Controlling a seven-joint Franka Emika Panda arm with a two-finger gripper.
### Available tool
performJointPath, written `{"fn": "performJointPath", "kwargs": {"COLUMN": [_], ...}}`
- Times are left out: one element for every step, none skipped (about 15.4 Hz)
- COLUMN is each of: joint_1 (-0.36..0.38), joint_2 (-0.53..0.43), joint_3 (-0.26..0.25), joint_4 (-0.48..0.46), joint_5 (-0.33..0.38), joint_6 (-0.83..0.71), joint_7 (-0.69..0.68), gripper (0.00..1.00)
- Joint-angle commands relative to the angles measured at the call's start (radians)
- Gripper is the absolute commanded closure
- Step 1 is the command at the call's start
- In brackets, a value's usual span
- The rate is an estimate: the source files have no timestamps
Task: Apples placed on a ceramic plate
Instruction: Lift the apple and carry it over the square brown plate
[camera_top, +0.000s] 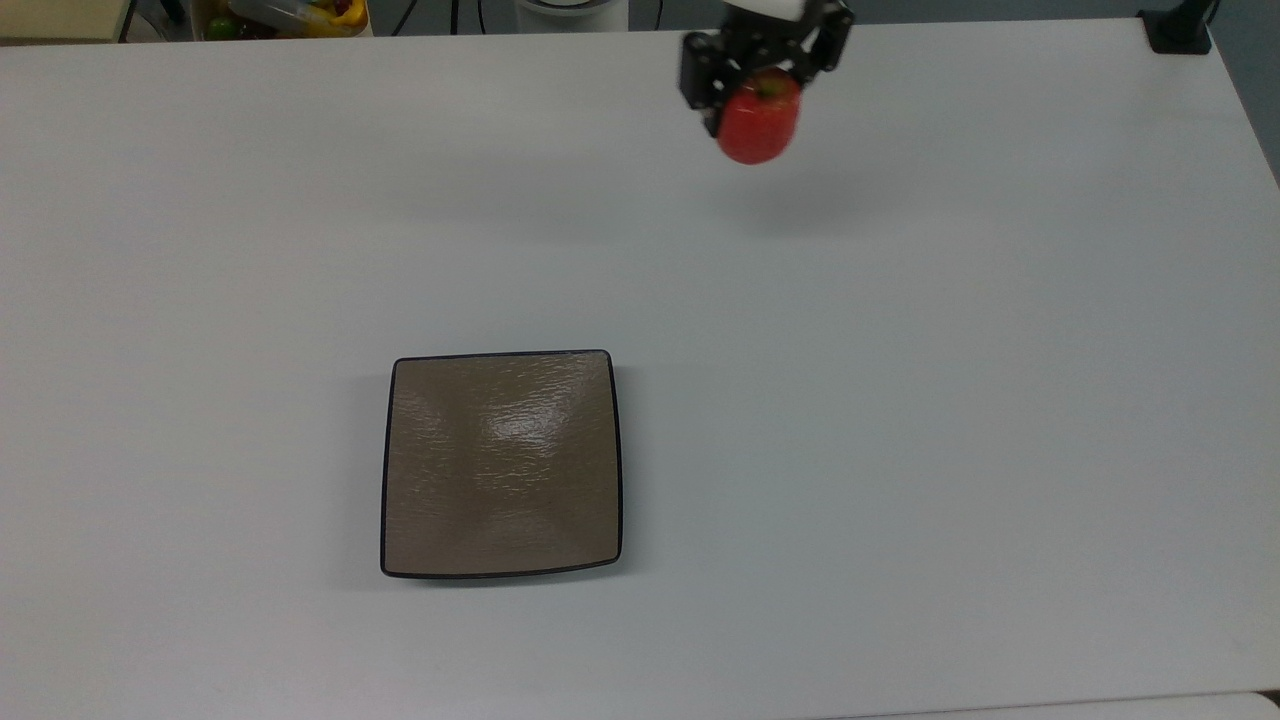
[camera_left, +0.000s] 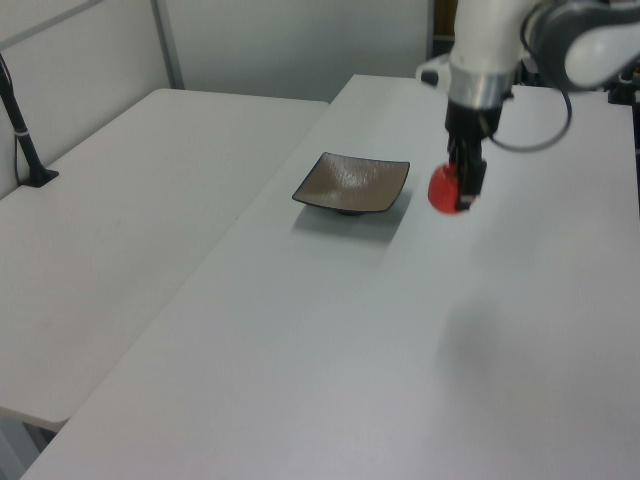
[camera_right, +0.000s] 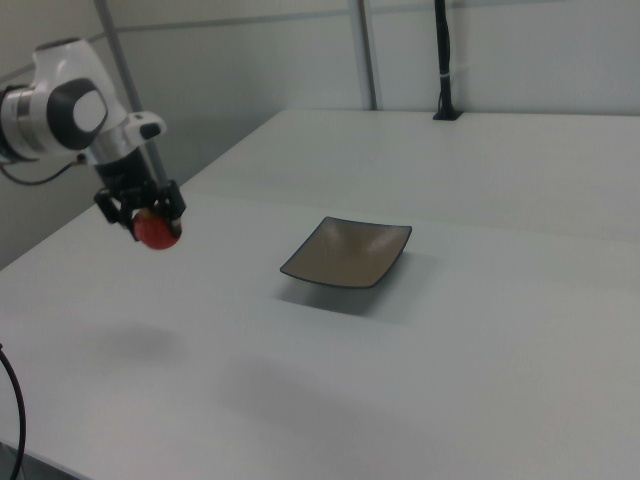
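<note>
Red apple hangs clamped in your jaws, lifted clear of the desk. Ceramic plate lies well apart, empty. Glossy skin, pinched near its top: a fast swing could slip it loose.

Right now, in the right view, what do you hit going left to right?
Robot arm → tool holding the apple above the table → ceramic plate → black post at the far edge.
</note>
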Motion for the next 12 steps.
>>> {"fn": "performJointPath", "kwargs": {"joint_1": [0.016,0.019,0.02,0.021,0.021,0.021,0.016,0.01,0.004,-0.015,-0.033,-0.047], "joint_2": [0.025,0.028,0.03,0.036,0.042,0.051,0.082,0.115,0.151,0.193,0.238,0.279], "joint_3": [-0.137,-0.172,-0.206,-0.234,-0.255,-0.269,-0.274,-0.275,-0.276,-0.276,-0.276,-0.276], "joint_4": [0.141,0.152,0.152,0.154,0.155,0.166,0.186,0.212,0.241,0.274,0.32,0.354], "joint_5": [0.033,0.039,0.047,0.05,0.05,0.052,0.053,0.056,0.059,0.064,0.064,0.064], "joint_6": [-0.122,-0.135,-0.137,-0.137,-0.137,-0.131,-0.126,-0.125,-0.125,-0.123,-0.114,-0.102], "joint_7": [-0.064,-0.079,-0.096,-0.111,-0.13,-0.145,-0.153,-0.154,-0.154,-0.156,-0.158,-0.17], "gripper": [0.56,0.56,0.55,0.55,0.55,0.55,0.54,0.53,0.53,0.53,0.53,0.52]}}
